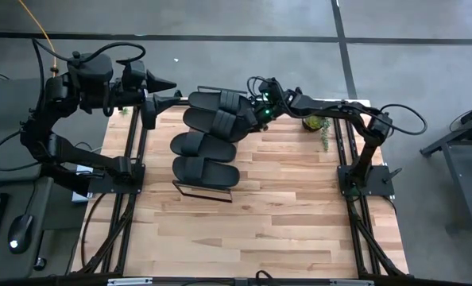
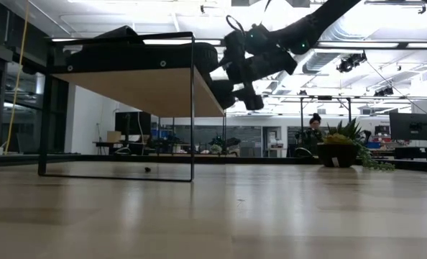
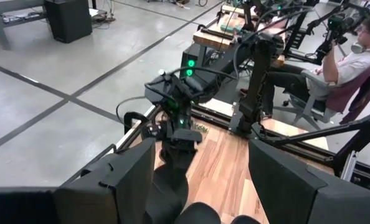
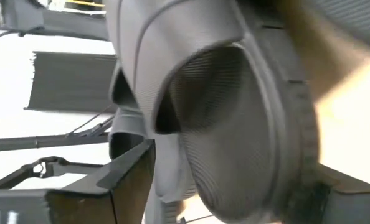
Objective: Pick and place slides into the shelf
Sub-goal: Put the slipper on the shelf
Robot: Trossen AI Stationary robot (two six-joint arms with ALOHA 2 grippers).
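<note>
Slide's toe [image 4: 235, 118] fills right wrist view; right gripper [image 1: 261, 114] open at its 3 o'clock end, long axis 9–3. All four slides [image 1: 208, 135] on shelf [image 1: 206, 191]. Left gripper [image 1: 163, 89] open, 10 o'clock.

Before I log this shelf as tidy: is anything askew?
Yes. The four slides aren't parallel: the two at the far end overlap each other, beside the right tool. The shelf edge shows at both ends.
</note>
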